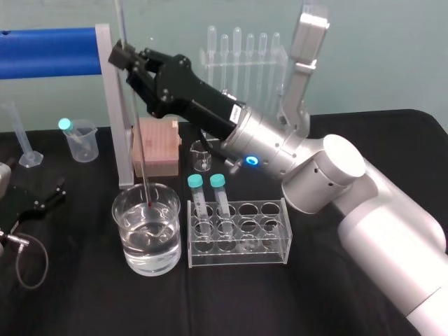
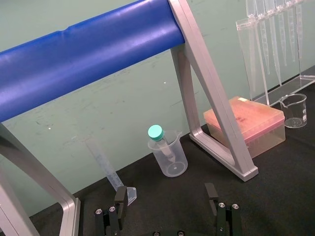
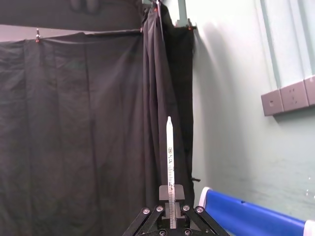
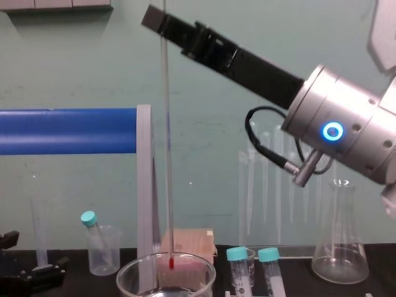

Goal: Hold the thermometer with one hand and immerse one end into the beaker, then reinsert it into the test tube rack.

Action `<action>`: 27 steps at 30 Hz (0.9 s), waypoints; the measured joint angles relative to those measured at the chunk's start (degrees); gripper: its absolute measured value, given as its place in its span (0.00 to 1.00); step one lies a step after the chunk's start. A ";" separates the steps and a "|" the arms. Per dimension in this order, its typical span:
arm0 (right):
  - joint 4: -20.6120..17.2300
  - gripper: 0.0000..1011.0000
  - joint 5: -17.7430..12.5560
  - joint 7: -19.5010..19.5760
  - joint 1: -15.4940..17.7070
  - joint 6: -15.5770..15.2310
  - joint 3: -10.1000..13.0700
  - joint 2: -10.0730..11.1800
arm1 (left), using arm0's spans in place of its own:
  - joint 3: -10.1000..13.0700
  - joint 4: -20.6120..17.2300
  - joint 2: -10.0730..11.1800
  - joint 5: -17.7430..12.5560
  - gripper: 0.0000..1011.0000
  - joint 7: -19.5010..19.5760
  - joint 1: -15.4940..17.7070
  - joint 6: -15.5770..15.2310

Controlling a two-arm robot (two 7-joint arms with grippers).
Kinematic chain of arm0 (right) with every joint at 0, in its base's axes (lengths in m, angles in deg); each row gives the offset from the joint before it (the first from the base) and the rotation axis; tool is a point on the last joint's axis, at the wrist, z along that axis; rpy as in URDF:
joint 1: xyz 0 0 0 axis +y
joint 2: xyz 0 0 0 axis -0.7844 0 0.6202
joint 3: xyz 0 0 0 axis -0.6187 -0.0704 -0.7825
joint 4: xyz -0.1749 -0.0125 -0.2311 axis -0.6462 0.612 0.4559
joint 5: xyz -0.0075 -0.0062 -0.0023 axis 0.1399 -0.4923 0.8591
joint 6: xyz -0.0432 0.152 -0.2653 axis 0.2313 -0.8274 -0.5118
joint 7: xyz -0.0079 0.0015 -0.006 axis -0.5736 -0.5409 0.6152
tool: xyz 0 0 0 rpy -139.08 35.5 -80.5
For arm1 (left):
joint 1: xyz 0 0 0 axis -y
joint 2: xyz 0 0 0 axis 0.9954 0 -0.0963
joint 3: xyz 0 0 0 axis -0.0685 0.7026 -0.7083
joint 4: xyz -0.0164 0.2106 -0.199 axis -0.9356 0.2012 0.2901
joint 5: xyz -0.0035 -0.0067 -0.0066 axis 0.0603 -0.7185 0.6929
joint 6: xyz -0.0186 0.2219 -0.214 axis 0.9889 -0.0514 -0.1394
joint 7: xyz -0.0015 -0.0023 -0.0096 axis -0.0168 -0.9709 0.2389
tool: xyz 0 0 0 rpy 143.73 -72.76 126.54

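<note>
The thermometer is a long thin glass rod standing nearly upright, and my right gripper is shut on its upper part. Its red tip sits inside the beaker, just under the rim. I cannot tell whether the tip touches the water. The beaker is wide, clear and about half full. The clear test tube rack stands right of the beaker with two teal-capped tubes. In the right wrist view the thermometer rises from between the closed fingers. My left gripper rests open at the table's left.
A blue bar on a grey frame stands just behind the beaker, close to the thermometer. Behind lie a pink box, a small glass beaker, a pipette stand and a conical flask. A small plastic beaker holds a capped tube.
</note>
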 joint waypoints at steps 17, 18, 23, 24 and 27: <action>8.56 0.06 2.73 -2.09 -2.24 1.62 -2.84 -2.28 | 0.00 0.00 0.00 0.00 1.00 0.00 0.00 0.00; 8.81 0.06 2.79 -2.15 -2.27 1.67 -2.87 -2.36 | 0.00 0.00 0.00 0.00 1.00 0.00 0.00 0.00; 10.73 0.06 3.15 -2.64 -2.49 1.95 -2.97 -2.96 | 0.00 0.00 0.00 0.00 1.00 0.00 0.00 0.00; 11.01 0.06 3.17 -2.70 -2.49 2.00 -2.97 -3.02 | 0.00 0.00 0.00 0.00 1.00 0.00 0.00 0.00; 12.04 0.06 3.17 -3.03 -2.50 2.03 -2.92 -3.31 | 0.00 0.00 0.00 0.00 1.00 0.00 0.00 0.00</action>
